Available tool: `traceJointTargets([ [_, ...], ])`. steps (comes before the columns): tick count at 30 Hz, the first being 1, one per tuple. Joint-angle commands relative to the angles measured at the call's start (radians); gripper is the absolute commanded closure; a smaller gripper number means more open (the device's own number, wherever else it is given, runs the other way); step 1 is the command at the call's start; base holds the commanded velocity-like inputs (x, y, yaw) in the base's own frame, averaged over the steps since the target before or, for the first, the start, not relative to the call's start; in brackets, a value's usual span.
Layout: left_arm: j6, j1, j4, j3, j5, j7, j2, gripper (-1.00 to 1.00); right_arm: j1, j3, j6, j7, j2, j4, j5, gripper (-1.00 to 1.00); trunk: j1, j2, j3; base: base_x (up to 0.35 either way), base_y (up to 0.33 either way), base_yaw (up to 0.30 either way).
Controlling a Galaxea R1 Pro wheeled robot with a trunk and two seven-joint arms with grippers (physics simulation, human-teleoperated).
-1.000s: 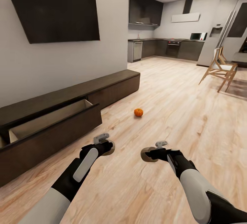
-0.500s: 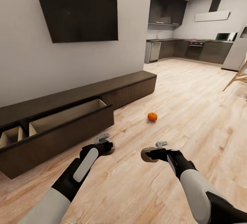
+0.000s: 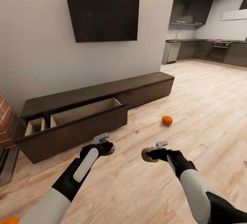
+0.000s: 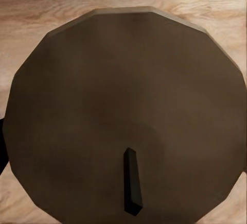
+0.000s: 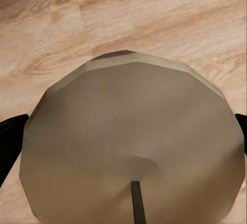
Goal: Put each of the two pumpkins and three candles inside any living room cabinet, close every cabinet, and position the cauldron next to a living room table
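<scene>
While each arm carries one candle out in front of the body, the robot faces the cabinet, whose long drawer stands pulled out, its pale wood inside bare where it shows, likely left that way to take the load. The left claw pinches a candle whose top looks dark brown in shade; the right claw pinches a second candle, paler and cream-grey. Seen along the claws, both are faceted stubby discs with a thin dark wick, and black fingertips press the second one's sides. One pumpkin, small, orange and ribbed, sits on the wooden floor near the cabinet's closed end, well apart from both claws. An orange shape at the frame's lower corner may be the other pumpkin.
</scene>
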Motion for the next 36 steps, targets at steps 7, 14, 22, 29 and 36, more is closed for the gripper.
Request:
traceJointTargets([
  [7, 0.001, 0.0, -0.001, 0.0, -0.001, -0.001, 0.001, 1.0, 0.0, -0.001, -0.001, -0.001, -0.001, -0.002, -0.004, 1.0, 0.0, 0.0, 0.0, 0.068, -0.101, 0.15],
  [14, 0.001, 0.0, -0.002, 0.0, 0.0, -0.001, 0.001, 1.0, 0.005, 0.0, -0.001, -0.003, 0.0, -0.002, -0.004, 1.0, 0.0, 0.0, 0.002, 0.112, -0.137, 0.194],
  [22, 0.001, 0.0, -0.001, 0.0, 0.0, -0.001, 0.001, 1.0, 0.006, 0.0, -0.001, -0.005, 0.013, -0.002, -0.003, 1.0, 0.0, 0.0, 0.005, 0.114, -0.128, 0.288],
  [29, 0.001, 0.0, 0.0, 0.0, 0.0, -0.001, 0.001, 1.0, 0.006, 0.0, -0.001, -0.015, 0.014, -0.002, -0.003, 1.0, 0.0, 0.0, 0.008, 0.114, -0.043, 0.292],
  [36, 0.001, 0.0, 0.0, 0.0, 0.0, -0.001, 0.001, 1.0, 0.006, 0.0, -0.001, -0.04, 0.015, -0.002, -0.003, 1.0, 0.0, 0.0, 0.011, 0.114, -0.001, 0.292],
])
